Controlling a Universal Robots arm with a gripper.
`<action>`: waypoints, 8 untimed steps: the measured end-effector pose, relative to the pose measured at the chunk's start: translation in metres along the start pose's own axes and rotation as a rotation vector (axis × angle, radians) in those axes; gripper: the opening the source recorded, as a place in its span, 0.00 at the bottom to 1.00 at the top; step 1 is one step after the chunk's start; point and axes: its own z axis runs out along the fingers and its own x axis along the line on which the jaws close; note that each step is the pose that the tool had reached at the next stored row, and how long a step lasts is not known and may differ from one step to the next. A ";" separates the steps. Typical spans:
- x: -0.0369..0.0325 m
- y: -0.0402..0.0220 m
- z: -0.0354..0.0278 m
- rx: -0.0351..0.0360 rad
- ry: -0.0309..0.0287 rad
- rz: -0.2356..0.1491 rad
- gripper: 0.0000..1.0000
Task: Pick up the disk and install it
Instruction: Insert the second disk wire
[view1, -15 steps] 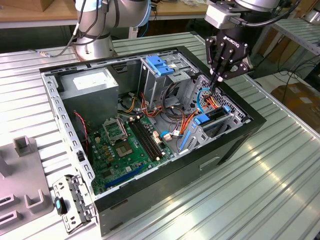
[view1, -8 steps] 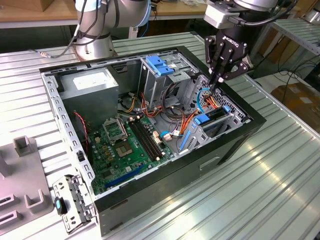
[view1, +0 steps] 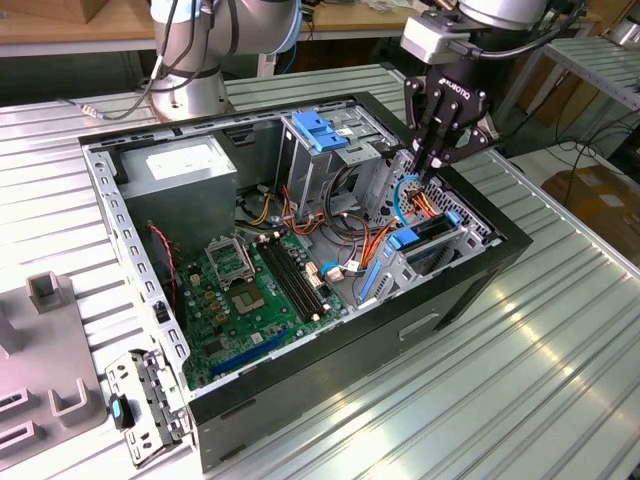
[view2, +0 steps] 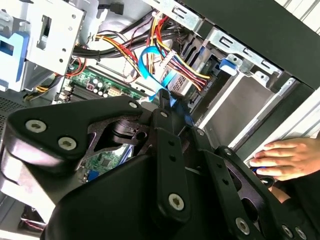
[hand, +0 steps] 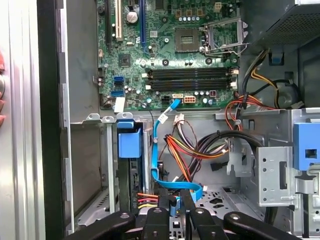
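The disk (view1: 428, 232) sits edge-up in the lower drive cage at the case's front. Its blue carrier tab (hand: 129, 142) and dark edge show in the first wrist view, and the tab (view2: 227, 65) shows again in the second wrist view. Red and yellow power wires (hand: 145, 200) run to its end. My gripper (view1: 424, 178) reaches down into the case just beside that cage. Its fingers (hand: 186, 207) stand close together, shut on the connector end of a blue flat data cable (hand: 159, 150). The gripper (view2: 167, 102) has the same blue cable (view2: 150, 60) at its tips.
A bare blue bracket (view1: 320, 130) sits atop the upper cage. The grey power supply (view1: 185, 170) and motherboard (view1: 250, 290) fill the case. Bundled wires (hand: 200, 150) lie by the cable. A person's hand (view2: 285, 157) is over the table. A metal bracket (view1: 145, 405) lies on the table.
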 end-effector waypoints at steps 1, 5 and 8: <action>-0.0003 0.0000 0.0016 0.0001 0.0039 0.000 0.24; -0.0014 0.0000 0.0056 0.0006 0.0240 0.000 0.24; -0.0017 0.0000 0.0087 0.0010 0.0400 0.000 0.24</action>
